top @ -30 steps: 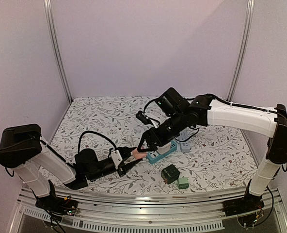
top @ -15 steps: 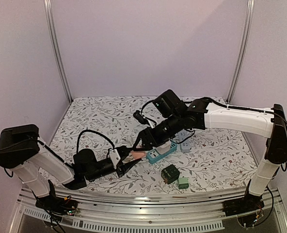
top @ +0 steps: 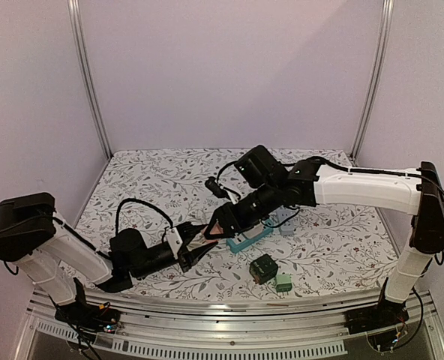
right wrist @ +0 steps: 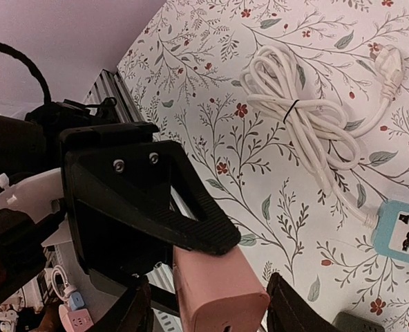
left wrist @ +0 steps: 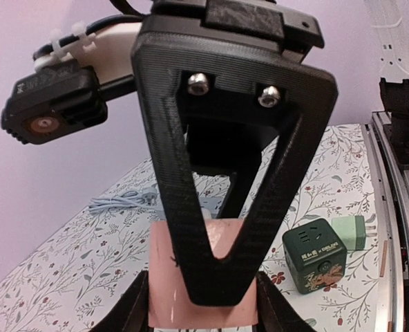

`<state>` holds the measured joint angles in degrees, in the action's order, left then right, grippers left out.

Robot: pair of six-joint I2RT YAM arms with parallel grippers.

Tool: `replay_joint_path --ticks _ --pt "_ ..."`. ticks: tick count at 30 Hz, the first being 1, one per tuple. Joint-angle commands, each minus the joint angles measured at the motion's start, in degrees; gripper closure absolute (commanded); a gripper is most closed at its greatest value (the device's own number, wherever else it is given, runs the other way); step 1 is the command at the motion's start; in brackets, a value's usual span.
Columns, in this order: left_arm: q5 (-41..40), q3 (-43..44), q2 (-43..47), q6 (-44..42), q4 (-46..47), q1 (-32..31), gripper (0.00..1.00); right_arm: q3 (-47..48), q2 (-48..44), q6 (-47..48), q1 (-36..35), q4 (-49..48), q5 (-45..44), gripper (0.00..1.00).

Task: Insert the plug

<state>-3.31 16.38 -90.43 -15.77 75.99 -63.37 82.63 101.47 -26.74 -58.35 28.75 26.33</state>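
White link shells (top: 364,184) between black joint housings (top: 23,221). Black cable (top: 138,202) looped at left forearm. Matte black, layer-ribbed triangular fingers (left wrist: 294,152), each fixed with two silver socket screws (left wrist: 197,84). White cable ties (left wrist: 70,43) at wrist.

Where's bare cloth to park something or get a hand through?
Free: back-left corner of the floral tablecloth; right strip past the small grey adapter. Crowded: front centre, with blue power strip, dark green cube socket, light green plug and the held pink block.
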Motion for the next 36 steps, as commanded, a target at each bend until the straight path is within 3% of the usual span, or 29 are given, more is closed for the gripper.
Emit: replay_joint_path --ticks 1,12,21,23,26,29,30,36 --pt "0.60 -0.03 -0.25 0.13 11.34 -0.96 1.00 -0.72 -0.46 -0.59 -0.55 -1.24 0.40 0.49" --pt "0.67 0.13 -0.97 -0.38 11.38 -0.96 1.00 -0.57 -0.24 -1.03 -0.55 -1.01 -0.12 0.64" --pt "0.61 0.40 -1.49 -1.09 11.31 -0.96 0.99 0.92 0.51 -0.02 -1.26 0.02 0.23 1.00" --pt "0.59 0.32 -1.49 -1.27 11.33 -0.96 0.84 1.81 0.85 0.73 -1.48 1.12 -0.10 1.00" --pt "0.81 0.13 -1.58 -1.20 11.33 -0.96 0.34 3.38 1.19 2.01 -1.54 3.68 -1.39 1.00" --pt "1.11 0.01 -1.74 -1.19 11.37 -0.96 0.05 5.16 0.95 4.32 -1.51 7.76 -4.02 1.00" --pt "1.15 -0.03 -1.68 -1.19 11.38 -0.96 0.01 5.92 0.93 5.33 -1.52 8.99 -5.00 1.00" --pt "1.69 -0.30 -1.54 -1.61 11.38 -0.92 0.01 11.16 0.69 10.77 -1.36 17.49 -11.49 1.00"
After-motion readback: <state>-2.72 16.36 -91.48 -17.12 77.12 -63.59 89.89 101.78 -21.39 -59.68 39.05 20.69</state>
